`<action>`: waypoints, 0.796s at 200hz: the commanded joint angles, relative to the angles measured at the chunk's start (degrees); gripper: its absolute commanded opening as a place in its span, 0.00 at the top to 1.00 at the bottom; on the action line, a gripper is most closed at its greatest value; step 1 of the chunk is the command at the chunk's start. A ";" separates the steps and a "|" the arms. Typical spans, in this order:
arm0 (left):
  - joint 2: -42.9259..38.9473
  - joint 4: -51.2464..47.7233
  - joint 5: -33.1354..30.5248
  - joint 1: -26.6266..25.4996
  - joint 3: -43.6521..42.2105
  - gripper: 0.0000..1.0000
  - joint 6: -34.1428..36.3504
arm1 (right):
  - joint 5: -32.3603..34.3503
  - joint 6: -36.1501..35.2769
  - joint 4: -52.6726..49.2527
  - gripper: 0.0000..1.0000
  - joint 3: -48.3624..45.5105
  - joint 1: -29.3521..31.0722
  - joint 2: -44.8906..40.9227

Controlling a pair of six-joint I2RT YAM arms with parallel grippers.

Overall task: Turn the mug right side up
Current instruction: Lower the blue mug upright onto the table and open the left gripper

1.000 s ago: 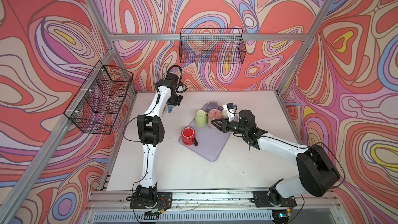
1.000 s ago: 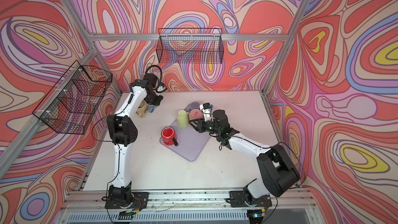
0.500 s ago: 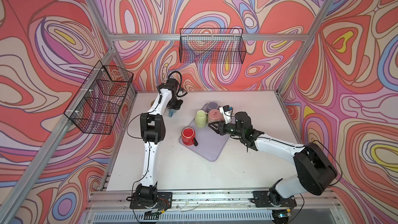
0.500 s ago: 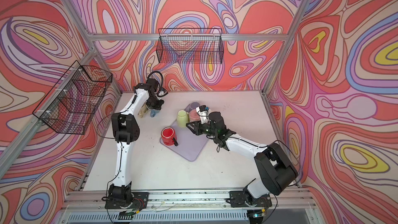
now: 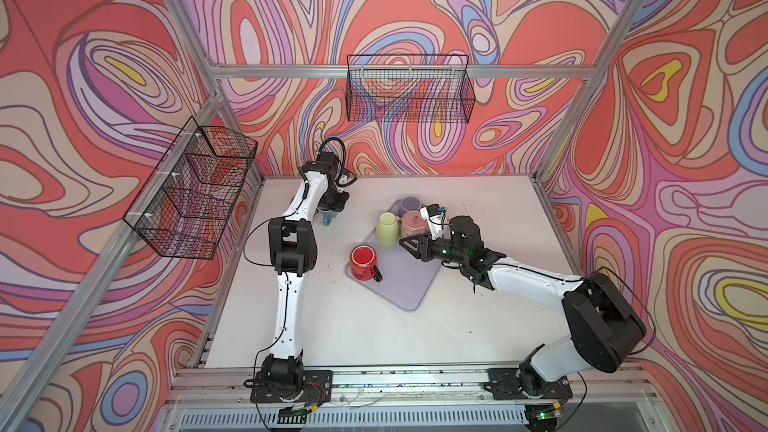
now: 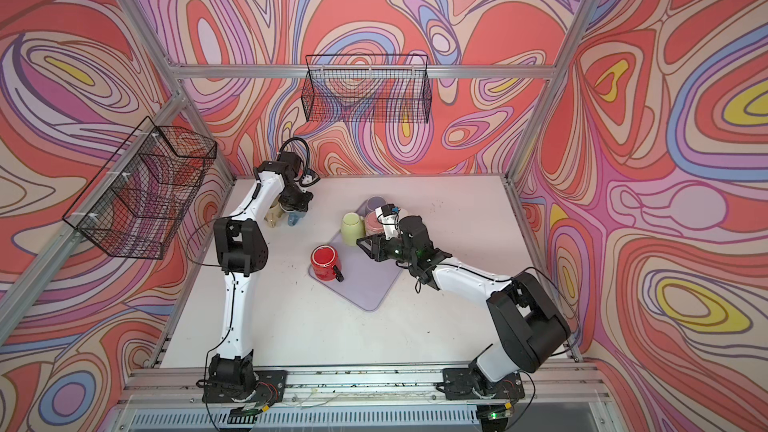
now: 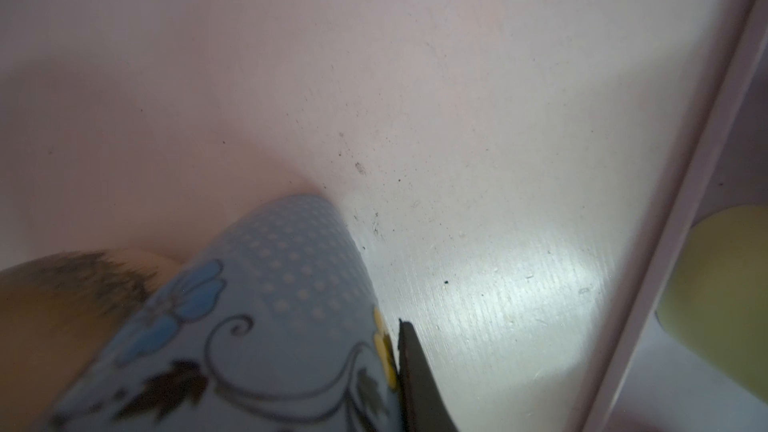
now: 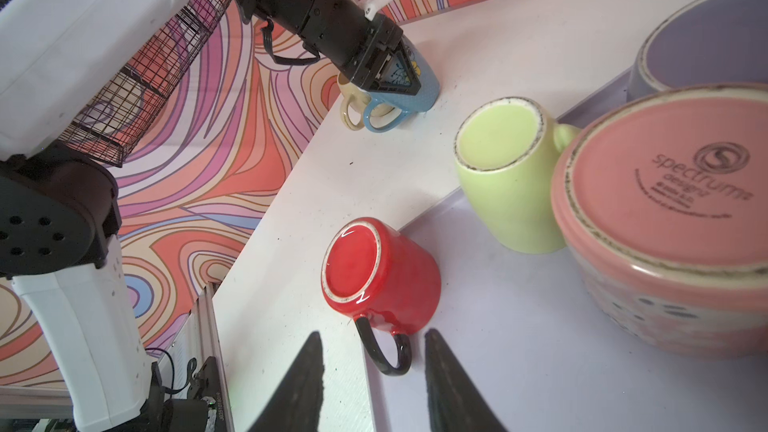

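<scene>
Right wrist view: spread right claw [image 8: 372,332] faces the handle [image 8: 384,353] of the inverted red mug [image 8: 386,272], so advancing and pinching likely comes next; left claw [image 8: 405,76] pinches a blue mug [image 8: 427,91].

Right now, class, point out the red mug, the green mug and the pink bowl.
red mug [image 5: 363,257], in a top view, upturned base
green mug [image 8: 496,139], right wrist view, upturned base
pink bowl [image 8: 660,184], right wrist view, upturned base

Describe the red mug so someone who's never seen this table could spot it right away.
On the white table lies a lilac mat, turned like a diamond. At the mat's left corner stands the red mug, upside down. Unlike the pale green mug and pink bowl behind it, it is bright red with a black handle.
</scene>
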 commanded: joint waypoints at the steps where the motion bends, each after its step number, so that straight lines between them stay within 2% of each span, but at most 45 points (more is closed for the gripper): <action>1: 1.31 0.19 0.22 0.29 1.52 0.87 0.04 | 0.75 -0.82 -0.32 0.58 1.65 0.48 1.06; 20: 1.31 0.20 0.35 0.29 1.53 0.82 -0.18 | 0.75 -0.91 -0.27 0.57 1.80 0.56 1.17; 134: -0.98 0.36 -0.18 0.29 2.62 0.69 -0.79 | 0.48 -1.68 -0.53 0.55 2.50 0.69 2.13; 159: -2.37 0.83 1.08 0.29 2.71 0.63 -1.26 | 0.22 -1.77 -0.57 0.55 2.70 0.70 2.50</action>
